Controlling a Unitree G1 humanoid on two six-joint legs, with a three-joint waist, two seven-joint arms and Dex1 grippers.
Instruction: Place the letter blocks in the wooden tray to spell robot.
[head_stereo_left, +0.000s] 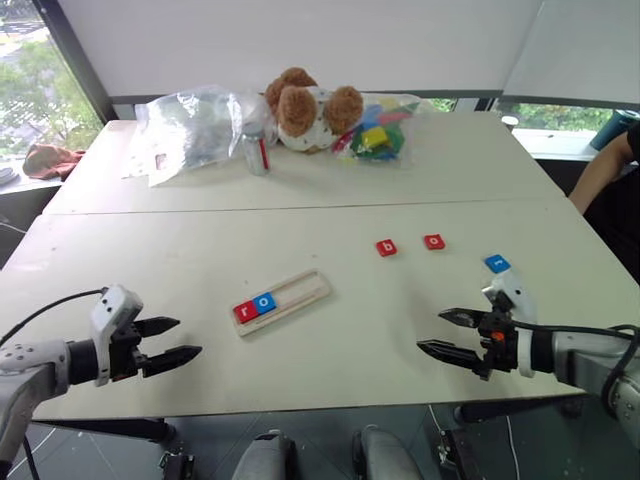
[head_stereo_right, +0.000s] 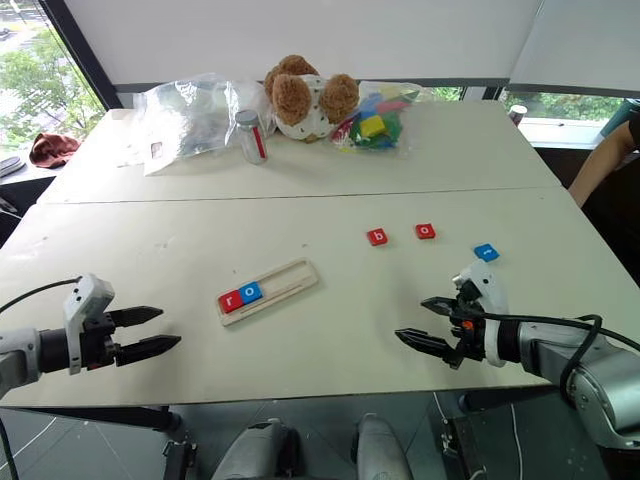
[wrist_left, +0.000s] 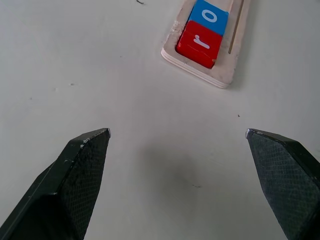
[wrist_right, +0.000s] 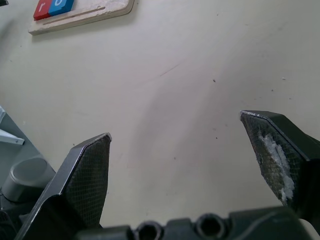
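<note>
On the pale tabletop (head_stereo_left: 330, 330) our long pale wooden tray (head_stereo_left: 300, 292) holds a red "r" tile (head_stereo_left: 244, 311) and a blue "o" tile (head_stereo_left: 264, 301) at its left end. Two red tiles, "b" (head_stereo_left: 386, 247) and "o" (head_stereo_left: 434, 241), and a blue tile (head_stereo_left: 497, 263) lie well apart to its right. Our left gripper (head_stereo_left: 168, 343) and right gripper (head_stereo_left: 440, 333) hover wide apart-fingered, holding nothing.

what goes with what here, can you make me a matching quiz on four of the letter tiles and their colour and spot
Things:
1. r tile
2. tray o tile
3. b tile
4. tile by the right gripper

Matches:
A. blue, in the tray
B. red, loose on the table
C. red, at the tray's end
D. blue, loose on the table

Pairs: 1-C, 2-A, 3-B, 4-D
</note>
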